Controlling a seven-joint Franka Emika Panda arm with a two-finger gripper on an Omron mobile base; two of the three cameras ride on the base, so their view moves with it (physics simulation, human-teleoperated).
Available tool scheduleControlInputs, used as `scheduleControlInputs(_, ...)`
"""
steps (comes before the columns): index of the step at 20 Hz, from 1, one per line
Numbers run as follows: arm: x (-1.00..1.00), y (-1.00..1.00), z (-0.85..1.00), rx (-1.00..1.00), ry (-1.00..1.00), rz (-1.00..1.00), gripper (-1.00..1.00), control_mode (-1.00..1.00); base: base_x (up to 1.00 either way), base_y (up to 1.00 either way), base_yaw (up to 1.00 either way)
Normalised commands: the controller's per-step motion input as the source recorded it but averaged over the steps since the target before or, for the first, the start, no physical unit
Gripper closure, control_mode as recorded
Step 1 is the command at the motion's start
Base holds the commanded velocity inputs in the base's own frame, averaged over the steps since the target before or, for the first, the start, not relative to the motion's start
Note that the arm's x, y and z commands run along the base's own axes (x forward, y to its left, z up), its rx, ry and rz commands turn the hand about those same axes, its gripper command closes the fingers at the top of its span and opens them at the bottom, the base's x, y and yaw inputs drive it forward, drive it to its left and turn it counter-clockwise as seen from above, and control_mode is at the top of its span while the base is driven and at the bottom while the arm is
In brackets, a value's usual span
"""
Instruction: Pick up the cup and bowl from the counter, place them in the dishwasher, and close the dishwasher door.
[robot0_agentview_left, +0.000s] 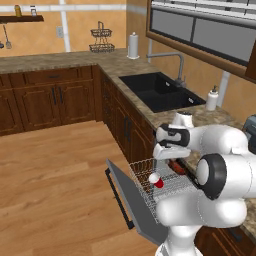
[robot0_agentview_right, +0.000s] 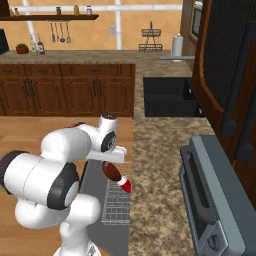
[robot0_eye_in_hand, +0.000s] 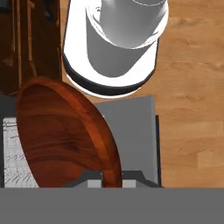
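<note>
One item done: cup (robot0_agentview_left: 156, 180) lies in dishwasher rack (robot0_agentview_left: 167, 187). Bowl step in hand: pincer (robot0_eye_in_hand: 111, 183) clenched on bowl (robot0_eye_in_hand: 65, 135) rim, held over rack above open door (robot0_agentview_left: 135, 200). Next: lower bowl into free rack space, release, then shut door.

White Franka arm (robot0_agentview_left: 215, 165) folded low and forward over its base, elbow bent sharply, wrist turned downward, gripper (robot0_eye_in_hand: 111, 179) pointed down, jaws pinched nearly together on the rim of the reddish-brown bowl (robot0_eye_in_hand: 61, 135).
</note>
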Motion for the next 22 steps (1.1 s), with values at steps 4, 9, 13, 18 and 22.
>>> scheduleControlInputs(4, 0.24, 0.22, -0.82, 0.07, 0.11, 0.00, 1.00, -1.00, 0.00, 0.00, 0.00)
scheduleControlInputs(9, 0.06, 0.19, -0.42, -0.06, 0.00, -0.05, 1.00, -1.00, 0.00, 0.00, 0.00)
scheduleControlInputs(13, 0.18, 0.00, -0.49, -0.09, 0.00, -0.06, 1.00, -1.00, 0.00, 0.00, 0.00)
scheduleControlInputs(18, 0.38, -0.05, -0.59, -0.09, 0.00, 0.00, 1.00, -1.00, 0.00, 0.00, 0.00)
scheduleControlInputs(22, 0.42, -0.28, -0.57, -0.02, 0.00, 0.00, 1.00, -1.00, 0.00, 0.00, 0.00)
